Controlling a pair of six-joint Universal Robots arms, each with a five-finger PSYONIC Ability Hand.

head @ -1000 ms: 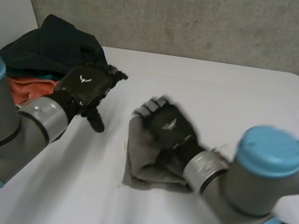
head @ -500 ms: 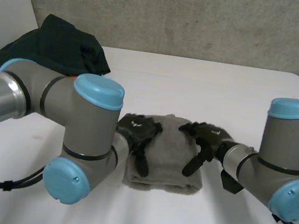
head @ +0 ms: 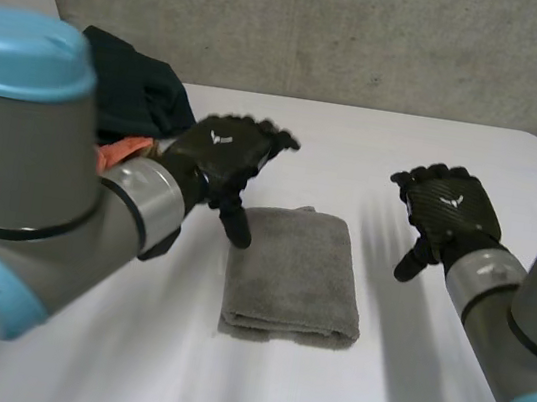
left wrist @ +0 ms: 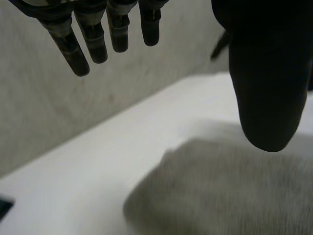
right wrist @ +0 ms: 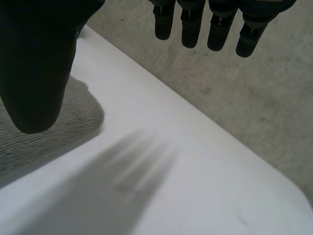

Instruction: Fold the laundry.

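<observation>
1. Your left hand (head: pixel 219 156) hovers over the far left corner of the grey towel (head: pixel 293 275). Its fingers (left wrist: pixel 93 41) are released, straight and empty. The thumb hangs down just beside the towel's edge. If you lower or sweep that hand from here, the thumb may well catch the top layer and peel the fold open.
2. Your right hand (head: pixel 446 209) sits over bare tabletop (head: pixel 408 146), off to the towel's right and apart from it. Its fingers (right wrist: pixel 215 29) are loose and grasp nothing. The risk here is smaller, but a low pass back toward the middle could shove the towel askew.
3. A dark garment (head: pixel 129 84) and an orange garment (head: pixel 123 149) lie heaped at the far left of the tabletop, behind the left arm. Reaching for them with the arm low could drag the forearm across the towel and rumple it.
4. The towel lies flat in the middle of the tabletop, between the two hands. It is folded into a compact rectangle. The near edge looks thick and layered, the far edge slightly rounded, and the sides run fairly straight. The surface is soft terry, so it will likely grip a fingertip rather than slide under it.
</observation>
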